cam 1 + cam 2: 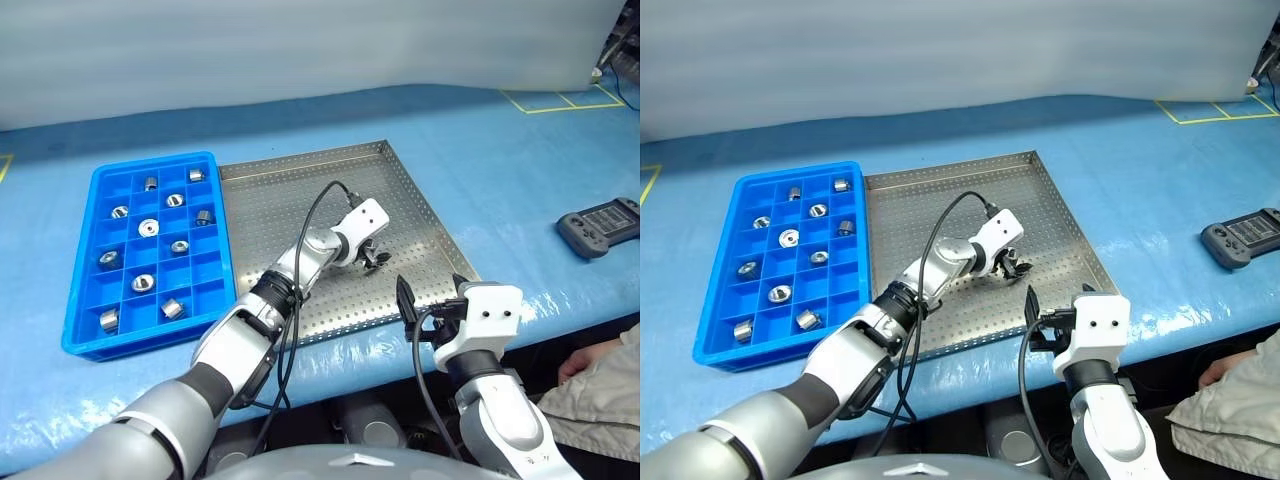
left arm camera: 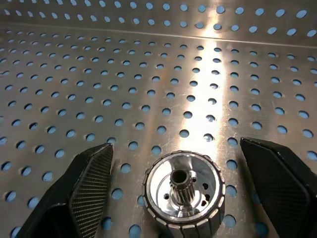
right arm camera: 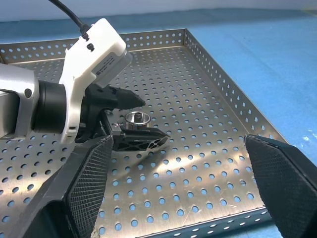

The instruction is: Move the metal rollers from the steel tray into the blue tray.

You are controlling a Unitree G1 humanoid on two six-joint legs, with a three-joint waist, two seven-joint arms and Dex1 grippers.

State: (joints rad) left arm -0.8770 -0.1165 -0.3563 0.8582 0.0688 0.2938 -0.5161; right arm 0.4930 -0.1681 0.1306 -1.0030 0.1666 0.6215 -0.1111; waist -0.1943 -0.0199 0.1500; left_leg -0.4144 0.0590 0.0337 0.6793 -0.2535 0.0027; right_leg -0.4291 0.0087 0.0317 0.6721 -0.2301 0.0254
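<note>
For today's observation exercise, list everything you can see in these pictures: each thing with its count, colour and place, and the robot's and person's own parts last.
Rollers in blue tray: eleven, silver, one per compartment.
Roller in steel tray: one, silver, between the left gripper's open jaws.
Blue tray: one, left of the steel tray, touching it.
Steel tray: one, silver, perforated, mid-table.
Table cover: one, blue.
Handheld controller: one, dark grey, far right on the cover.
Yellow tape: lines at far right.
Left gripper: low over the steel tray.
Right gripper: open, at the steel tray's near corner.
Person's hand: one, lower right.
</note>
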